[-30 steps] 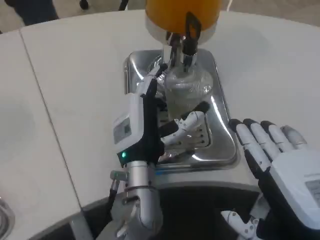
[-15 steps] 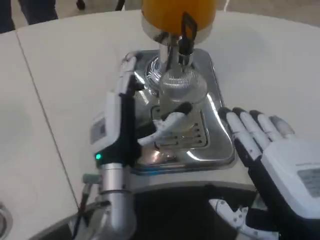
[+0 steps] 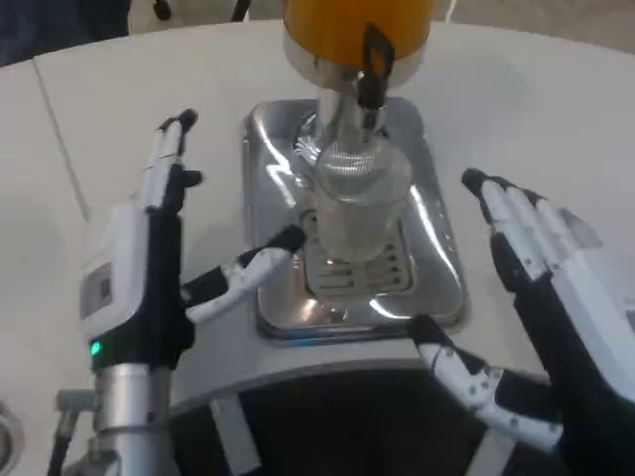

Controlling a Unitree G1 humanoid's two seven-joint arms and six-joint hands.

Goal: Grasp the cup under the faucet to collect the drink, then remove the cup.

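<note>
Evidently just after the release step: cup (image 3: pixel 359 203) under the faucet (image 3: pixel 369 74), ungripped; left robot hand (image 3: pixel 159 263) and right robot hand (image 3: pixel 556 307) spread, empty; next, the right one reaches for the faucet lever.

There was one clear cup (image 3: pixel 354 198), one orange dispenser (image 3: pixel 355 28) with one black faucet lever (image 3: pixel 376 61), one chrome drip tray (image 3: pixel 441 260), and two robot hands.
</note>
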